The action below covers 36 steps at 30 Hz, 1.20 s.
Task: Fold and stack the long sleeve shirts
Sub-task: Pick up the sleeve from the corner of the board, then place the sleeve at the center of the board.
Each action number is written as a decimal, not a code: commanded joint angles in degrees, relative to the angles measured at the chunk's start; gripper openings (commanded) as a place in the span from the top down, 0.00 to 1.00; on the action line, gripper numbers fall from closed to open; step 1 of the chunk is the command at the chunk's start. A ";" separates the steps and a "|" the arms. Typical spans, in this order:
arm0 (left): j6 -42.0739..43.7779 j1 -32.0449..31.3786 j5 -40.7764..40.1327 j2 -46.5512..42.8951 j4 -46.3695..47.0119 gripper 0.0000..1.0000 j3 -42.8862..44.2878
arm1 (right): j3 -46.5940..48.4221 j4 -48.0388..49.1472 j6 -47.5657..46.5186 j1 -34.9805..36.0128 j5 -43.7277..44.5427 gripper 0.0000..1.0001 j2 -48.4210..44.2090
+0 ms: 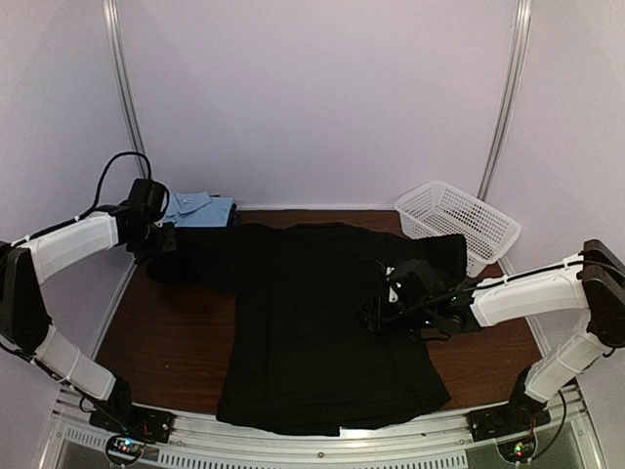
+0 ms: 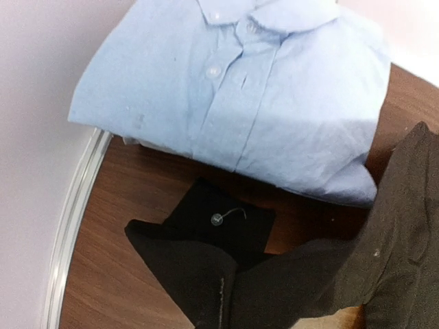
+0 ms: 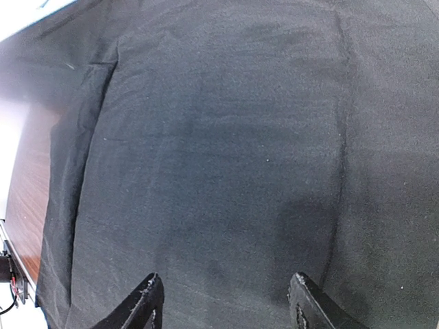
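Observation:
A large black long sleeve shirt lies spread flat across the brown table. Its left sleeve reaches toward the back left. There my left gripper is shut on the black sleeve's end; bunched fabric hides the fingers in the left wrist view. A black tag with a clear plastic fastener lies just beyond. A folded light blue collared shirt sits in the back left corner. My right gripper hovers open over the black shirt's body, nothing between its fingers.
A white mesh basket stands at the back right, next to the black shirt's right sleeve. A metal rail runs along the table's left edge by the wall. Bare brown table shows left of the shirt.

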 commanded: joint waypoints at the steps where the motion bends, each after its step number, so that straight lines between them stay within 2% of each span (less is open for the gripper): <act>1: 2.79 0.54 0.12 -2.05 -2.81 1.00 5.39 | 2.38 0.88 -0.50 0.40 0.56 0.37 1.93; 8: 5.78 0.54 8.54 3.22 -5.99 1.00 12.16 | 3.63 1.00 -0.94 0.40 0.21 0.37 3.80; 14: 6.93 0.54 10.63 6.95 -8.24 1.00 15.79 | 4.84 0.99 -1.06 0.56 -0.11 0.37 5.33; 22: 6.88 0.33 29.02 6.94 -8.30 1.00 16.41 | 5.91 0.70 -1.32 0.94 0.00 0.37 5.87; 29: 3.65 -4.31 40.68 6.50 -6.18 1.00 16.35 | 7.41 0.62 -1.51 1.41 0.12 0.36 7.02; 36: -2.29 -9.20 47.62 6.80 -1.45 1.00 16.33 | 8.65 0.49 -1.41 2.14 0.29 0.36 7.96</act>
